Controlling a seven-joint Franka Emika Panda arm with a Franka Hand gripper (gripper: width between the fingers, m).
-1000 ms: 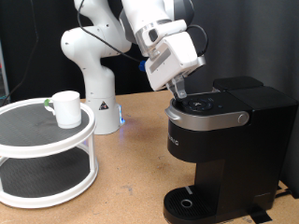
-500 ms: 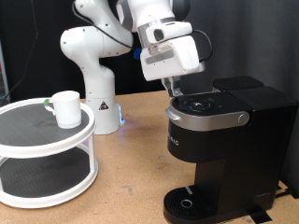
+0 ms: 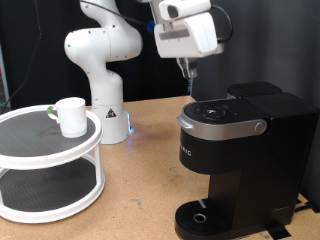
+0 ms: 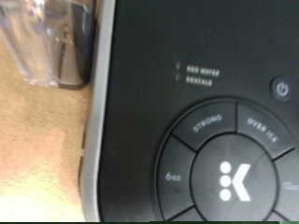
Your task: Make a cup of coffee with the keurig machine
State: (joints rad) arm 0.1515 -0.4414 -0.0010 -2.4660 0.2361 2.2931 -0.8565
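I have the gripper (image 3: 188, 76) up in the air above the keurig machine (image 3: 240, 150), clear of its lid, with the fingers pointing down toward the button panel. From the exterior view the fingers look thin and close together, but I cannot tell whether they are fully closed (too small and dark against the background). Nothing shows between them.

The keurig machine sits at the exterior view's right on the wooden table (image 3: 140, 190), lid down, silver-grey band (image 3: 225, 127) running round the front of the top. Its round drip tray (image 3: 200, 217) at the base has nothing standing on it.

My wrist view looks straight down on the machine's black top (image 4: 215, 56): I can read the round control dial (image 4: 229, 173) with "STRONG", "OVER ICE" and "6oz" around a central K button, a power symbol (image 4: 283, 89) off to one side, and two small status lines. My clear gripper fingers show by the machine's edge, with tabletop beside them.

The cup (image 3: 70, 116) is well apart from all this, standing upright on the top tier of a white two-tier round stand (image 3: 50, 165) at the exterior view's left.
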